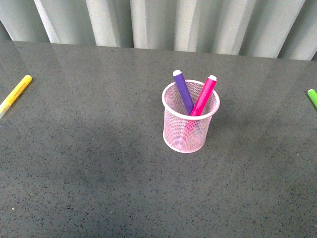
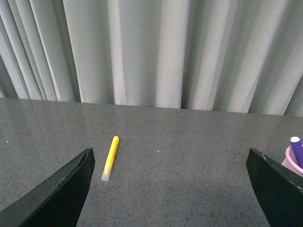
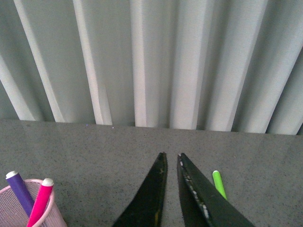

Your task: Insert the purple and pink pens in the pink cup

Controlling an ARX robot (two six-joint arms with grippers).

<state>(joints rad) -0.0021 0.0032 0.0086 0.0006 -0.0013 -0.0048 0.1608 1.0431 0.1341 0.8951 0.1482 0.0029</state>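
The pink cup (image 1: 190, 121) stands upright near the middle of the grey table. A purple pen (image 1: 183, 91) and a pink pen (image 1: 204, 95) lean inside it, their tips sticking out above the rim. The cup (image 3: 19, 208) with both pens shows at the edge of the right wrist view, and the purple pen (image 2: 297, 150) at the edge of the left wrist view. My left gripper (image 2: 170, 158) is open with nothing between its fingers. My right gripper (image 3: 171, 155) is shut and empty. Neither arm shows in the front view.
A yellow marker (image 1: 16, 94) lies at the table's far left and also shows as the yellow marker (image 2: 110, 157) ahead of the left gripper. A green marker (image 1: 312, 97) lies at the far right; the green marker (image 3: 219, 184) sits beside the right gripper. Grey curtains (image 1: 163, 22) hang behind the table.
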